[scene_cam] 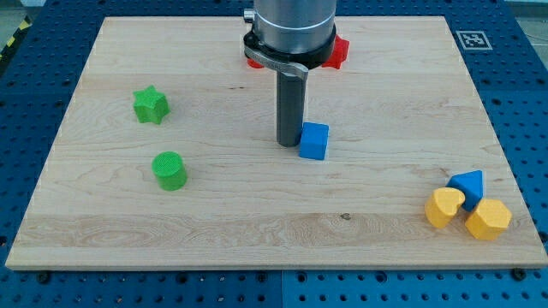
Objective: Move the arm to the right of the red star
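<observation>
My tip (288,143) is the lower end of a straight, dark, smooth rod that descends from a grey metallic cylinder at the view's top centre. The tip rests on the board near its middle, immediately at the view's left of the blue cube (314,140), touching it or very nearly so. The rod has no jaws and holds nothing.

The red star (338,51) lies near the view's top edge of the board. It is mostly visible beside the grey cylinder; its red points show only on the view's right of that cylinder, and the red on the view's left is another, rounded block. The tip stands below the star in the view and slightly to its left.

The wooden board (214,205) is pale, with visible lengthwise grain. It sits on a blue perforated surface (531,103). A small black-and-white square marker (472,39) is fixed at the board's top right corner; no readable text appears on it.

Block count, eight in total:
- Green, two: a green star (151,105) and a green cylinder (169,169), both at the view's left.
- Blue, two: the cube and a blue triangular block (469,183).
- Yellow, two: a yellow rounded block (444,207) and a yellow angular block (488,219), clustered with the blue triangular block at the view's lower right.
- Red, two: the star and a rounded block partly hidden at the view's left of the grey cylinder.
</observation>
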Robot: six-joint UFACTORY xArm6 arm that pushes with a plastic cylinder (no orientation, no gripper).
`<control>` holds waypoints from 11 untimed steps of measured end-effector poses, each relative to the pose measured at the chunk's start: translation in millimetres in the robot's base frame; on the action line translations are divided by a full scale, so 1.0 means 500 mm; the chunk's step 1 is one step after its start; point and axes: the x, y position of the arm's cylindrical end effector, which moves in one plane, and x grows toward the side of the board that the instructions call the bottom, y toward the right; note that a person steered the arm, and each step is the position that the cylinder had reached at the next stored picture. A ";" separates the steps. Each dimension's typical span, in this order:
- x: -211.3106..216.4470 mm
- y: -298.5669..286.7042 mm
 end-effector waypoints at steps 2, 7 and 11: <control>0.009 0.009; 0.019 0.183; 0.030 0.302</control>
